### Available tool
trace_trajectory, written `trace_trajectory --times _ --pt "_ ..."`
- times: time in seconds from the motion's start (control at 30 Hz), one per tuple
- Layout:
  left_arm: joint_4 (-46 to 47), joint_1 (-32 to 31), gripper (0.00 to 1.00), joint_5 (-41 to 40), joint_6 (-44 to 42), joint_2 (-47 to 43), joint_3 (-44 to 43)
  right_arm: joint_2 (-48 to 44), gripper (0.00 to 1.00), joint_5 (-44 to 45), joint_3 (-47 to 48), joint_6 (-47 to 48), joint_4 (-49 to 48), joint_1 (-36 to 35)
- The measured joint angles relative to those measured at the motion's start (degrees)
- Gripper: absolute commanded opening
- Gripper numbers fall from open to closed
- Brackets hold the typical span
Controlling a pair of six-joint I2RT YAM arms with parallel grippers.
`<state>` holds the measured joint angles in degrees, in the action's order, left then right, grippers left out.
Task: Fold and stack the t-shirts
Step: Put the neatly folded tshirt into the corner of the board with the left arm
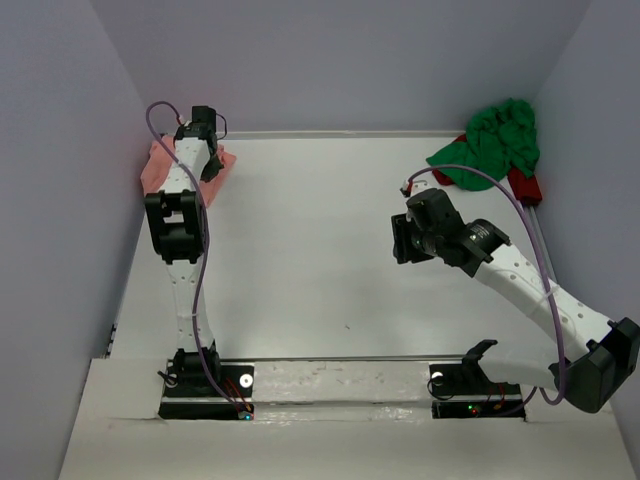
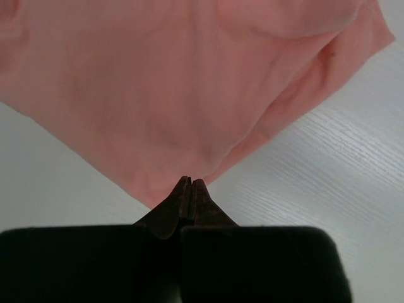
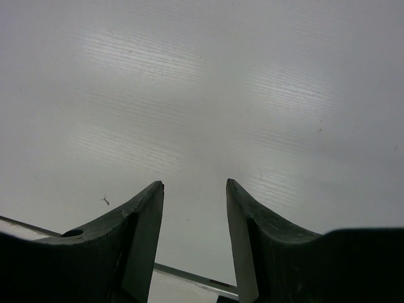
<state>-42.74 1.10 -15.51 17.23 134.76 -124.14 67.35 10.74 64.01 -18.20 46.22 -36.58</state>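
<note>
The salmon pink t-shirt point(image 1: 157, 166) lies crumpled in the far left corner of the table; in the left wrist view the pink t-shirt point(image 2: 189, 82) fills the upper half. My left gripper point(image 2: 190, 180) is shut, its tips pinched together above the shirt's near corner; from above the left gripper point(image 1: 212, 165) sits over the shirt's right side. The bright green t-shirt point(image 1: 497, 140) is bunched in the far right corner. My right gripper point(image 1: 400, 240) hovers over bare table to the left of and nearer than the green shirt; the right gripper point(image 3: 194, 184) is open with nothing between its fingers.
A dark red object point(image 1: 525, 186) lies partly under the green shirt by the right wall. Walls close in the white table point(image 1: 310, 250) on the left, far and right sides. A metal strip point(image 3: 189, 276) runs along the near table edge.
</note>
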Motion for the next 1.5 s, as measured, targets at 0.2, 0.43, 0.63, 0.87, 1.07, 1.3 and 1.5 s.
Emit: trace_trajectory --times 0.2,0.43,0.63,0.87,1.07,1.3,1.5 --pt "-1.22 0.87 0.0 -1.53 0.02 2.12 -2.16 0.42 0.5 0.44 0.02 0.02 0.04 0.0" --pt "-2.4 1.27 0.0 -2.08 0.0 6.71 -5.38 0.85 0.5 0.46 0.02 0.02 0.04 0.0" --pt "-3.41 1.57 0.0 -2.21 -0.24 9.03 -7.91 1.99 0.5 0.46 0.02 0.0 0.07 0.0" --pt "-3.08 2.01 0.0 -1.11 -1.25 10.97 -11.02 2.54 0.5 0.48 0.02 0.0 0.04 0.0" --pt "-2.4 2.4 0.0 1.66 -2.14 12.66 -14.25 3.45 0.5 0.66 0.02 0.0 0.04 0.0" --pt "-1.09 3.23 0.0 5.03 -2.82 14.43 -17.03 4.57 0.5 0.79 0.02 -0.02 0.07 0.0" --pt "0.57 4.81 0.05 7.34 -3.02 14.67 -17.4 5.53 0.5 0.79 0.02 -0.02 0.07 0.0"
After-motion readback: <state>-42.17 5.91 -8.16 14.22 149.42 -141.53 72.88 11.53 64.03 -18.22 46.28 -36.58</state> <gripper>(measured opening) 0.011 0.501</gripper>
